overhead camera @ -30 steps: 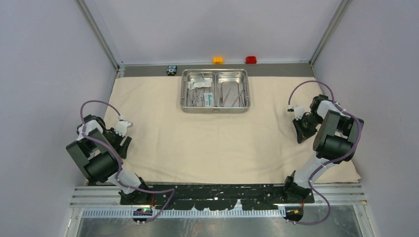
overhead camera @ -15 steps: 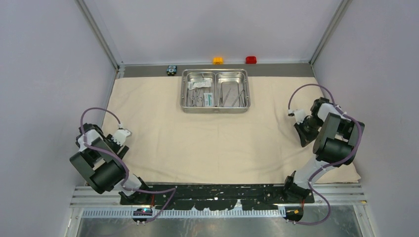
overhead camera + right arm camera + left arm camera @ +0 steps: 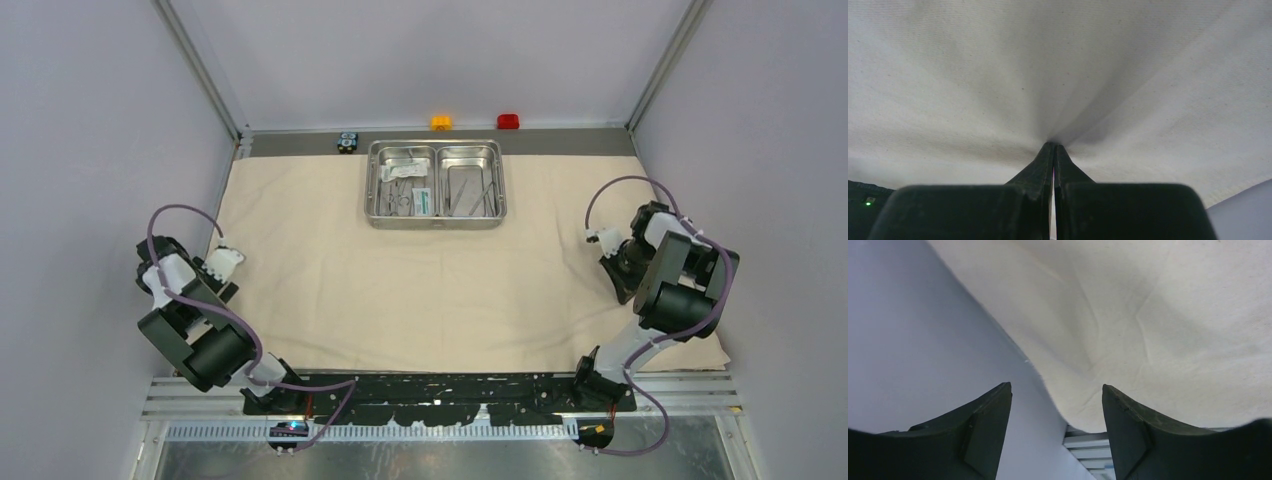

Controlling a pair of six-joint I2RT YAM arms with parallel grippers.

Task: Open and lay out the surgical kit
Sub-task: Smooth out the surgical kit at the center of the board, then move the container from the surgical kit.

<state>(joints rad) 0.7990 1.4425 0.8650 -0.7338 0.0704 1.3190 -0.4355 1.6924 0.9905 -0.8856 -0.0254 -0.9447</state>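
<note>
cloth wrap (image 3: 420, 290): opened out, spread flat over most of the worktop (image 3: 570, 142), soft creases near its left edge
tray (image 3: 436, 224): steel, two compartments, standing on the far middle of the cloth
left compartment: ring-handled instruments (image 3: 400, 195) and the white-and-green packet (image 3: 422, 200), all inside
right compartment: thin straight tools (image 3: 475, 195), all inside
left pincer (image 3: 1057, 386): released, jaws apart above the near left edge of the cloth, nothing between them
right pincer (image 3: 1053, 146): clenched on a pinch of cloth near the right edge, fabric puckering toward the tips
done, by the look of it: unwrapping, all or nearly all
left to do: perhaps a last smoothing on the right side, then lifting each instrument out and setting it on the cloth; none laid out yet
</note>
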